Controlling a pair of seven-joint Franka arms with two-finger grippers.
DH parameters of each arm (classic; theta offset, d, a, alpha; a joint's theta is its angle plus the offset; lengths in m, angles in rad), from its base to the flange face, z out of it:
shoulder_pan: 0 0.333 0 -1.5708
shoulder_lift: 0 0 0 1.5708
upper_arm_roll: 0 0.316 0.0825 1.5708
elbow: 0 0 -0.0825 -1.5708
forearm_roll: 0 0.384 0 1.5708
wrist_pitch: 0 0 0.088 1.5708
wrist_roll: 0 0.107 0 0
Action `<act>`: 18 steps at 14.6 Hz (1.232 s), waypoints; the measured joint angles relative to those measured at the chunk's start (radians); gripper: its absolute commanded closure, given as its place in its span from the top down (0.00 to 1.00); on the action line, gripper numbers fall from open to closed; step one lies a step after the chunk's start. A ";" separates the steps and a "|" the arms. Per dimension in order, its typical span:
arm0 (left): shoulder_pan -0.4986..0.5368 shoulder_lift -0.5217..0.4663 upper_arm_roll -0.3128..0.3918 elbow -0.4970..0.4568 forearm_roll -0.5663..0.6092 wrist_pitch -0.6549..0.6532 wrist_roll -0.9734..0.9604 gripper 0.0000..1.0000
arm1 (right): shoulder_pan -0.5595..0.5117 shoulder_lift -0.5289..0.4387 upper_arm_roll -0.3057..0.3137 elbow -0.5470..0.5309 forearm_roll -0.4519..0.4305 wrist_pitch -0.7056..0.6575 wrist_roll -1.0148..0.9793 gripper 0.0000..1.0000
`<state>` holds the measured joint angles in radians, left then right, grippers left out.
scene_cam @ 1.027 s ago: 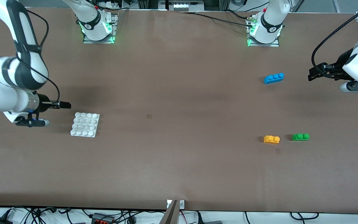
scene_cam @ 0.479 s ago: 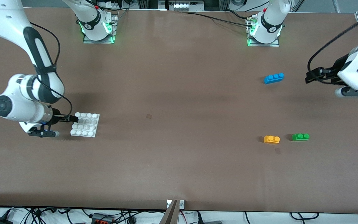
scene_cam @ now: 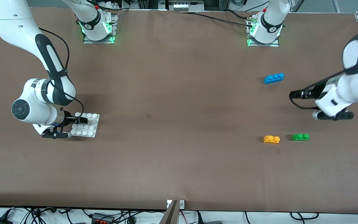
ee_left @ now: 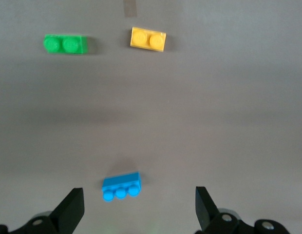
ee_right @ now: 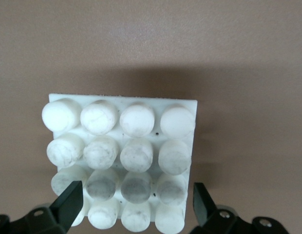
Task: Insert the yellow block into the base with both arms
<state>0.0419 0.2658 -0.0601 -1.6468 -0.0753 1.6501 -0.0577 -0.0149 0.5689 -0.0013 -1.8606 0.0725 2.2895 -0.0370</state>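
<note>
Our right gripper (scene_cam: 84,119), jaws wide, now hovers over the white base (scene_cam: 85,125) at frame left, having swung in. Our left gripper (scene_cam: 291,95), wide and empty, has descended toward the green brick, lower right beside the yellow block. Nothing grasped yet.

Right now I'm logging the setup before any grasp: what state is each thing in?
Small yellow-orange plastic brick: flat on table, studs up, untouched.
Green two-stud brick: beside it, free.
Blue three-stud brick: free.
White studded square base plate: flat on table.
Left tool: open, empty.
Right tool: open, straddling the plate.
</note>
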 measured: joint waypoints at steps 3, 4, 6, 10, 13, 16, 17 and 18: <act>0.000 0.049 -0.001 -0.068 -0.001 0.188 0.010 1.00 | 0.001 0.019 0.000 0.000 0.000 0.004 0.000 1.00; 0.000 0.065 -0.001 -0.080 -0.001 0.228 0.026 1.00 | 0.001 0.024 0.000 0.000 0.000 0.012 0.000 1.00; 0.001 0.097 -0.001 -0.088 -0.001 0.300 0.050 1.00 | 0.001 0.026 0.000 0.000 0.000 0.017 0.000 0.87; 0.000 0.162 -0.004 -0.089 -0.001 0.435 0.061 1.00 | 0.001 0.023 -0.003 0.004 0.001 0.018 0.000 0.82; -0.003 0.205 -0.005 -0.089 -0.001 0.520 0.067 1.00 | 0.001 0.024 -0.003 0.004 0.001 0.020 0.000 0.82; -0.005 0.245 -0.006 -0.089 -0.001 0.606 0.075 1.00 | 0.002 0.025 -0.004 0.004 0.000 0.021 0.000 0.74; -0.005 0.259 -0.006 -0.089 0.001 0.629 0.082 1.00 | 0.002 0.027 -0.004 0.004 -0.001 0.023 0.000 0.72; -0.005 0.272 -0.006 -0.089 0.010 0.645 0.087 1.00 | 0.002 0.031 -0.004 0.003 -0.001 0.028 0.000 0.69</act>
<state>0.0365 0.5378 -0.0663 -1.7361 -0.0656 2.2950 0.0295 -0.0129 0.5999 -0.0053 -1.8572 0.0718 2.3173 -0.0370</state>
